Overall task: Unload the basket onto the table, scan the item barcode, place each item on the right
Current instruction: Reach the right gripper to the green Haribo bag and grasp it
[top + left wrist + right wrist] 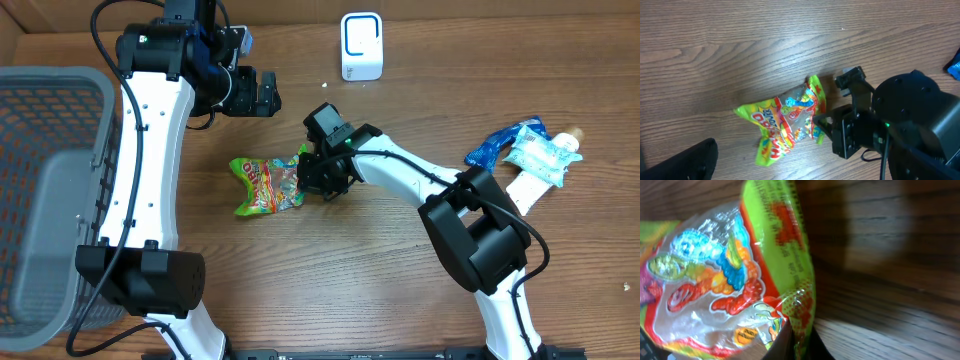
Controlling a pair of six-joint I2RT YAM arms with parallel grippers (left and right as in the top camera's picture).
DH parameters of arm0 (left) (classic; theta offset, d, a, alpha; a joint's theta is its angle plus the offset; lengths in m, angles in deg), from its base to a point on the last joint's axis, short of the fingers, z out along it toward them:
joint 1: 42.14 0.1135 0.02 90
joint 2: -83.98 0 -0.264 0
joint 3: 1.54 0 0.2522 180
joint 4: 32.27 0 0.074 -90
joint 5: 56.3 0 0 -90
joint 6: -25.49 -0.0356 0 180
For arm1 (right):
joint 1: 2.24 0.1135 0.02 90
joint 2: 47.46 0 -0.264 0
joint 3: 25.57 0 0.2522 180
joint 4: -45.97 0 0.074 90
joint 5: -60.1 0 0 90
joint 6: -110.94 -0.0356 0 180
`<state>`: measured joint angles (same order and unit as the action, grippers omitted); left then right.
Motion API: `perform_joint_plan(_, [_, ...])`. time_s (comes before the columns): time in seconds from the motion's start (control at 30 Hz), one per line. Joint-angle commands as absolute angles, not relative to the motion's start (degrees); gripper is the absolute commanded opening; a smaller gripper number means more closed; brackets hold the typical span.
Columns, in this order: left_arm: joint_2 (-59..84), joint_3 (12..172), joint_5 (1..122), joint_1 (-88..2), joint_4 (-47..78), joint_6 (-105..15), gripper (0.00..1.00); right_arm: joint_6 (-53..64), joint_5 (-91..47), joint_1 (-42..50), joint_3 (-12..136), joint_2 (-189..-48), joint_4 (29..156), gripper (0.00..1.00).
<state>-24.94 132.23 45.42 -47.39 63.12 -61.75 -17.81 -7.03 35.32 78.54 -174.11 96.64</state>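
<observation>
The item, a green and red gummy candy bag (262, 187), lies on the wooden table left of centre. My right gripper (312, 178) is shut on the bag's right edge. In the right wrist view the crinkled bag (725, 270) fills the left half, and its green edge is pinched between the dark fingers of the right gripper (801, 346). The left wrist view looks down on the bag (782, 122) and the right gripper (821, 126). My left gripper (262, 95) hangs open above and behind the bag, holding nothing. No barcode shows.
A white scanner (361, 47) stands at the back of the table. A grey mesh basket (40, 190) sits at the left edge. Blue and white packets (530, 150) lie at the right.
</observation>
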Motion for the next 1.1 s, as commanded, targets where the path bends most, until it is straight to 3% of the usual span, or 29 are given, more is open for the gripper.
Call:
perform_joint_plan(0.0, [-24.7,133.2,45.2,-47.8,63.1,-62.8,1.0,-18.1,-9.8,31.0,79.5,-173.5,99.9,0.04])
perform_joint_plan(0.1, [-24.7,133.2,45.3,-47.8,63.1,-62.8,1.0,-13.7,-9.9,26.2,81.0,-172.5,105.3,0.04])
perform_joint_plan(0.23, [-24.7,133.2,45.3,-47.8,63.1,-62.8,1.0,1.1,-9.9,19.8,81.7,-171.9,110.8,0.04])
perform_joint_plan(0.27, [-24.7,133.2,45.2,-47.8,63.1,-62.8,1.0,5.0,-9.9,18.3,81.7,-171.9,111.7,0.14])
perform_joint_plan(0.33, [-24.7,133.2,45.3,-47.8,63.1,-62.8,1.0,9.4,-9.9,15.6,82.4,-171.9,114.1,0.49])
perform_joint_plan(0.37, [-24.7,133.2,45.3,-47.8,63.1,-62.8,1.0,10.1,-9.9,14.2,83.5,-171.9,115.5,0.53])
perform_joint_plan(0.43, [-24.7,133.2,45.2,-47.8,63.1,-62.8,1.0,10.1,-8.8,12.2,86.3,-171.9,117.6,0.53])
perform_joint_plan(0.5, [-24.7,133.2,45.3,-47.8,63.1,-62.8,1.0,11.4,-7.6,11.0,91.1,-171.7,120.1,0.47])
perform_joint_plan(0.6, [-24.7,133.2,45.2,-47.8,63.1,-62.8,1.0,15.9,-8.5,12.1,98.5,-171.7,123.8,0.48])
perform_joint_plan(0.9, [-24.7,133.2,45.3,-47.8,63.1,-62.8,1.0,19.3,-24.5,25.5,99.9,-172.0,122.1,0.78])
perform_joint_plan(1.07, [-24.7,133.2,45.3,-47.8,63.1,-62.8,1.0,19.6,-28.1,28.7,95.5,-172.0,117.7,0.8])
